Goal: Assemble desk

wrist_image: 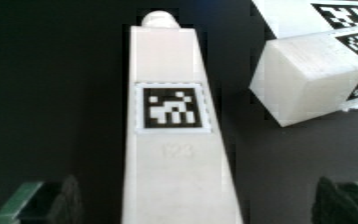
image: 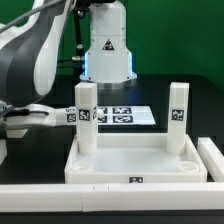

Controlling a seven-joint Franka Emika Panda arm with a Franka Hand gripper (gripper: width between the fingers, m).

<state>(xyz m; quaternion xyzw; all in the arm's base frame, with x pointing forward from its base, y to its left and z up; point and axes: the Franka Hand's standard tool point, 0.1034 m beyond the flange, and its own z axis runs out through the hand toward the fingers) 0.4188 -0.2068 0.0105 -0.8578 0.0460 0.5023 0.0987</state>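
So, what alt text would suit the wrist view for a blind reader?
A long white plastic desk leg with a black-and-white square tag lies on the black table, between the open gripper's fingers. A second white tagged block lies beside it, apart.

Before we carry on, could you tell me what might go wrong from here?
1. The gripper is open with the leg between its fingers, ungripped; closing off-centre could shove or twist it.
2. A tagged part sits close beside that leg; a finger might knock it.
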